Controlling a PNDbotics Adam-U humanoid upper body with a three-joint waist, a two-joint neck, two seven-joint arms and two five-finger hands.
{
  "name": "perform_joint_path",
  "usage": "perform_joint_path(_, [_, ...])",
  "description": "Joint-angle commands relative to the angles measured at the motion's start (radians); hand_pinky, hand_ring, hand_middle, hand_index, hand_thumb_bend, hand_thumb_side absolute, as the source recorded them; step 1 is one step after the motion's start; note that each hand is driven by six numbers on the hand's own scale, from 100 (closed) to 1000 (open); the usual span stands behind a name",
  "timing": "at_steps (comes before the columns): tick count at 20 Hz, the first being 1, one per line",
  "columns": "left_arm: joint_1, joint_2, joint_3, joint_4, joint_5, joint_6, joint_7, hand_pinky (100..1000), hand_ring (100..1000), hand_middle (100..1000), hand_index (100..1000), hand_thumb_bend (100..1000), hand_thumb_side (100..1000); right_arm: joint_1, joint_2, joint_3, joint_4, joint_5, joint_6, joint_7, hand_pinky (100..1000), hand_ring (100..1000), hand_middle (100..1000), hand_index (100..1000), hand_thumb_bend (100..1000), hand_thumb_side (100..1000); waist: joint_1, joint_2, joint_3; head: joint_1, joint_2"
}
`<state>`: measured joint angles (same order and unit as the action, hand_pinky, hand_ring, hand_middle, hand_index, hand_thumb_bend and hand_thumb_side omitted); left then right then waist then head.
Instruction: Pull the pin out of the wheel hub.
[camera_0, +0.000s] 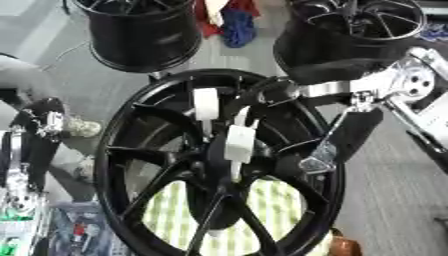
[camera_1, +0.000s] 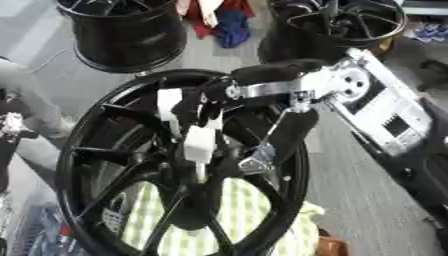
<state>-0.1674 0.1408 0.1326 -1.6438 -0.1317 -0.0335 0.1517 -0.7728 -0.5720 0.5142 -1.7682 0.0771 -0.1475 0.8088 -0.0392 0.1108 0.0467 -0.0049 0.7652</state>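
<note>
Right hand (camera_1: 229, 98) reaches in from the upper right over the black wheel hub (camera_0: 114, 165) at frame centre, fingers spread open with their white tips over the hub's middle, just below the palm.

No text, label, brand or number can be read anywhere.
</note>
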Motion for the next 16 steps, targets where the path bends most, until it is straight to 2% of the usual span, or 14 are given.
perform_joint_path(1, [-0.007, 0.018, -0.002, -0.010, -0.004, -0.001, -0.002, 502, 738, 680, 753, 259, 619, -0.020, -0.003, -0.005, 0.019, 0.047, -0.020, 0.003, 798, 809, 903, 999, 287, 331, 0.001, -0.013, 0.000, -0.004, 0.005])
perform_joint_path(16, [-0.009, 0.017, -0.004, -0.011, -0.003, -0.002, -0.003, 502, 738, 680, 753, 258, 619, -0.023, 0.027, 0.003, 0.102, 0.142, -0.070, 0.003, 800, 824, 889, 979, 281, 325, 0.000, -0.012, 0.004, -0.005, 0.005])
